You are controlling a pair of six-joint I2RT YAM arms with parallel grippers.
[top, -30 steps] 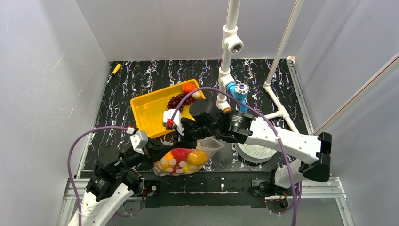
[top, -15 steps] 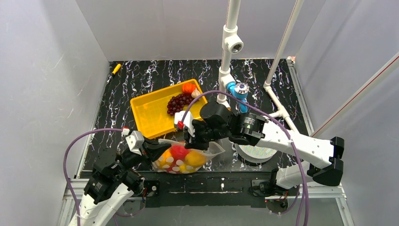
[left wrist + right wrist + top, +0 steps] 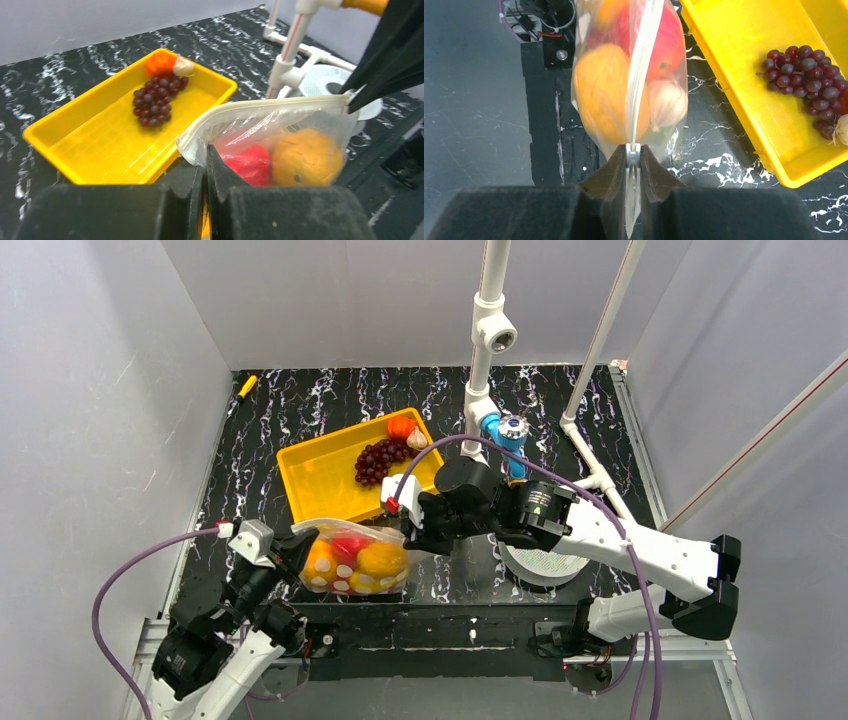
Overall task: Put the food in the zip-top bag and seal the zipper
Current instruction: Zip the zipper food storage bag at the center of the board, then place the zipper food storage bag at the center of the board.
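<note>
The clear zip-top bag (image 3: 352, 558) hangs stretched between my two grippers near the table's front edge, holding red, orange and yellow food. My left gripper (image 3: 297, 545) is shut on the bag's left top corner (image 3: 196, 142). My right gripper (image 3: 408, 530) is shut on the zipper's slider end (image 3: 633, 150). The zipper strip (image 3: 642, 70) runs straight away from the right jaws, its two sides pressed together. A red fruit (image 3: 250, 162) and an orange fruit (image 3: 306, 157) show through the plastic. Purple grapes (image 3: 377, 458), an orange fruit (image 3: 401, 426) and a pale garlic (image 3: 417, 439) lie in the yellow tray (image 3: 320, 485).
A round white disc (image 3: 545, 562) lies right of the bag under my right arm. A white pipe frame (image 3: 480, 390) with a blue fitting (image 3: 497, 430) stands right of the tray. A small yellow object (image 3: 246, 386) lies at the back left. Grey walls enclose the table.
The bag has shifted left, drawn taut between both grippers. My left arm pulled back left; my right gripper moved right along the bag's top edge.
</note>
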